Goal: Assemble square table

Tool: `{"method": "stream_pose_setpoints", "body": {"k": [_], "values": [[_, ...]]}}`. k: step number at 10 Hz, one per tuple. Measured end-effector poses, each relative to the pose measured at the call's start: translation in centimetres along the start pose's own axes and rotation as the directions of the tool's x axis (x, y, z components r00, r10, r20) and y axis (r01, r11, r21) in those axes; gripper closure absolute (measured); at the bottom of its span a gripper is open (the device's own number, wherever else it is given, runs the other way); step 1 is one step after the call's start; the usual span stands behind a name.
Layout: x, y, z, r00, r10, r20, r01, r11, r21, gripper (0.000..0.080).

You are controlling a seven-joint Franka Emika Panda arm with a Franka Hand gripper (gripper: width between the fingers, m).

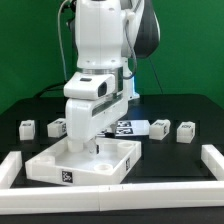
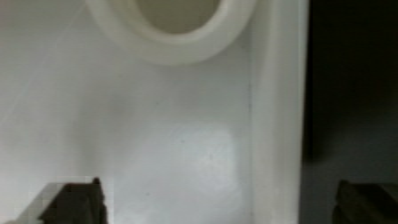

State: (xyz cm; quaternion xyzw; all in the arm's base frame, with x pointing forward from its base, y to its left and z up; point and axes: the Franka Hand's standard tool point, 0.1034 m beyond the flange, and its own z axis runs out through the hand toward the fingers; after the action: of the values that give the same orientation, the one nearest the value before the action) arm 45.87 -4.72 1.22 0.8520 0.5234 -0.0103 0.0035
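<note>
Your gripper [image 1: 88,147] hangs low over the square table panel [image 1: 120,160], which lies flat on the black table [image 1: 190,152] toward the front, just behind the front border bar [image 1: 110,195], with a tag showing on its front wall. In the wrist view the two dark fingertips [image 2: 75,200] stand wide apart, gripping nothing. Between them are the panel's white floor and one raised rim [image 2: 276,110], with dark table beyond that rim. A round raised ring [image 2: 169,30] on the panel sits ahead of the fingers. You cannot tell from either view whether the fingertips touch the plastic. Behind the panel, the first leg block [image 1: 28,127] and second leg block [image 1: 58,127] stand on the exterior view's left, and the third leg block [image 1: 160,128] and fourth leg block [image 1: 186,130] on its right. The marker board [image 1: 128,127] lies between the pairs, partly hidden by the arm.
</note>
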Motion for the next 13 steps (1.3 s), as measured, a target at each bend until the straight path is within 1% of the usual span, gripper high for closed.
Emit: {"method": "stream_pose_setpoints", "body": {"k": [2,3,4,5,6,13], "values": [[-0.02,-0.04,0.03,1.0,0.0,0.0,0.0,1.0,0.001,0.0406],[-0.02,-0.06,0.05,1.0,0.0,0.0,0.0,1.0,0.001,0.0406],[-0.02,-0.07,0.06,1.0,0.0,0.001,0.0,1.0,0.002,0.0601],[-0.02,-0.07,0.06,1.0,0.0,0.001,0.0,1.0,0.002,0.0728],[-0.02,-0.05,0.06,1.0,-0.001,0.0,0.001,1.0,0.001,0.0745],[-0.02,-0.05,0.06,1.0,-0.001,0.0,0.001,1.0,0.001,0.0745]]}}
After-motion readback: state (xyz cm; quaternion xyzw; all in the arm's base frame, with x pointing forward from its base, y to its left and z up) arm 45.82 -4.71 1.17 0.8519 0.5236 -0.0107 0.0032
